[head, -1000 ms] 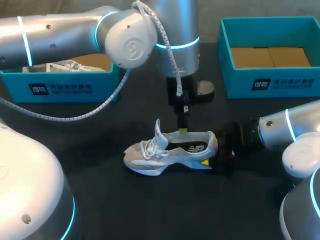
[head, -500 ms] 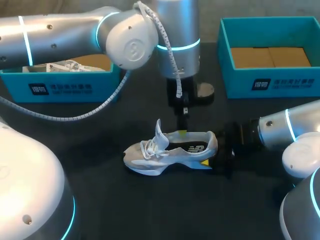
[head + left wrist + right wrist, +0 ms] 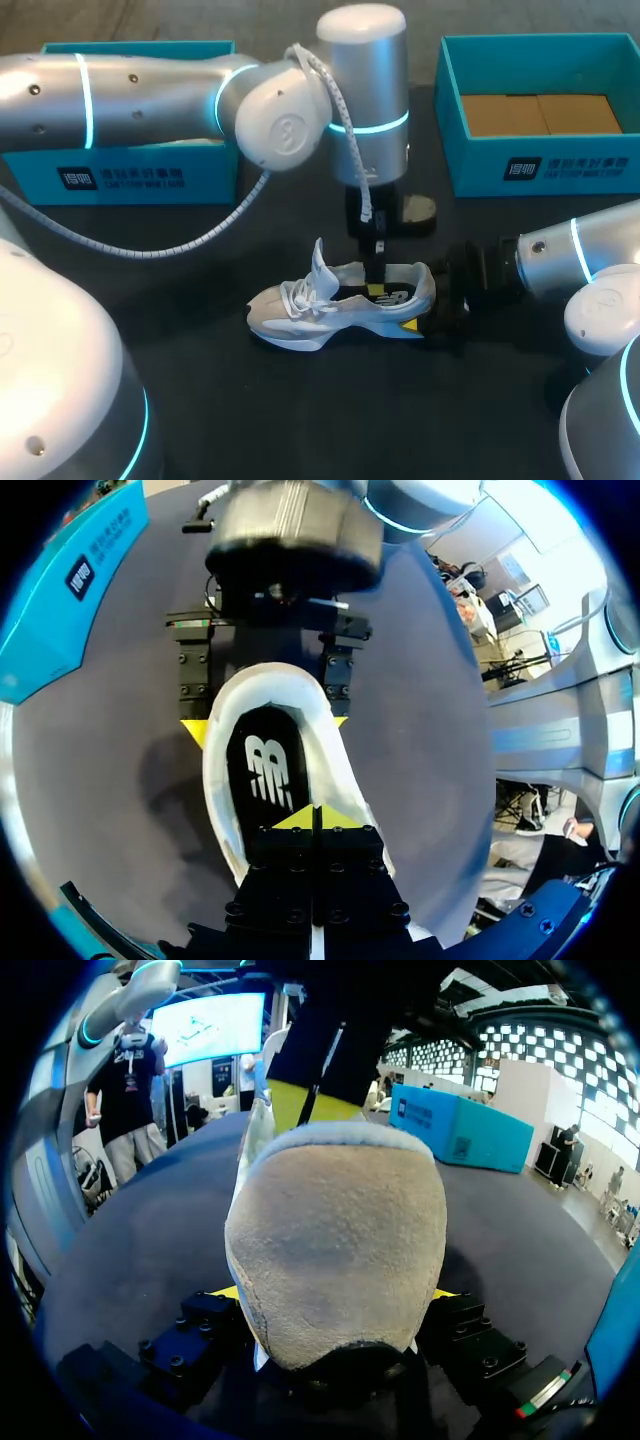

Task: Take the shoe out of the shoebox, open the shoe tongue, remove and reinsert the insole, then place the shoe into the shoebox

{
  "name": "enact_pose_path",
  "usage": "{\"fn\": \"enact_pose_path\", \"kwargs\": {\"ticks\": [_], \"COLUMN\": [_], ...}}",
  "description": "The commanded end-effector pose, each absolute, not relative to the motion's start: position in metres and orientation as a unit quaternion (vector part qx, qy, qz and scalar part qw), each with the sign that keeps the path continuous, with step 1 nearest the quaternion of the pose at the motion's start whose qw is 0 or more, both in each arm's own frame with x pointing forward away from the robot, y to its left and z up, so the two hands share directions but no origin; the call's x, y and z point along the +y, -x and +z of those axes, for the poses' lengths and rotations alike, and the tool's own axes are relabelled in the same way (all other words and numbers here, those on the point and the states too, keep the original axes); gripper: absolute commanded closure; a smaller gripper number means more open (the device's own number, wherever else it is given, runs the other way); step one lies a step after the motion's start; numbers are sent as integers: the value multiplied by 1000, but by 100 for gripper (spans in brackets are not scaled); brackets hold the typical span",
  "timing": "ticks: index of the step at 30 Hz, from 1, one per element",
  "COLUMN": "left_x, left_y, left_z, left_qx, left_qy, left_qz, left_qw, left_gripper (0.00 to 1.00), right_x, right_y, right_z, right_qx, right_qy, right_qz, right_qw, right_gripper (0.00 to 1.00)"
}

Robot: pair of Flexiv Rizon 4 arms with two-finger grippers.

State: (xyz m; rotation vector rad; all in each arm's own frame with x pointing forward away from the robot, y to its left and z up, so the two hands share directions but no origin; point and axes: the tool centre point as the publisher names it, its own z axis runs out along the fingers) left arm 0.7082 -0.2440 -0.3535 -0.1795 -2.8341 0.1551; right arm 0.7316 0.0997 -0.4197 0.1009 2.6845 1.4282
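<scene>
A white sneaker stands upright mid-table, toe to the left, tongue pulled up. My right gripper is shut on its heel: in the right wrist view the suede heel fills the gap between the fingers. My left gripper points straight down into the shoe's opening. Seen from the left wrist, its yellow tips are pressed together, shut, just over the black insole. The right gripper shows there around the heel, and the left gripper shows past the collar in the right wrist view.
A teal shoebox stands at the back left, its inside hidden by my left arm. A second teal box with a brown cardboard floor stands at the back right. Dark tabletop lies in front of the shoe.
My left arm has moved forward and down, carrying its shut tips from the shoe's far rim into the opening. The shoe and the right gripper have stayed put.
</scene>
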Motion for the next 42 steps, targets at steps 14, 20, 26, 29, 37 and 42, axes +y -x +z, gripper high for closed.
{"fn": "enact_pose_path", "kwargs": {"ticks": [14, 20, 26, 29, 37, 42], "left_x": [-251, -250, -249, -249, -248, -248], "left_y": [-701, -697, -696, -696, -701, -702], "left_z": [-390, -396, -400, -402, -412, -422], "left_qx": [-982, -981, -981, -981, -985, -988], "left_qy": [78, 80, 80, 81, 90, 101], "left_qz": [54, 58, 58, 57, 52, 51], "left_qw": [161, 165, 168, 165, 140, 110], "left_gripper": [100, 100, 72, 66, 64, 62], "right_x": [103, 103, 103, 103, 103, 103], "right_y": [-732, -732, -732, -732, -732, -732], "right_z": [-421, -421, -421, -421, -421, -421], "right_qx": [883, 883, 883, 883, 883, 883], "right_qy": [-34, -34, -34, -34, -34, -34], "right_qz": [466, 466, 466, 466, 466, 466], "right_qw": [50, 50, 50, 50, 50, 50], "right_gripper": [100, 100, 100, 100, 100, 100]}}
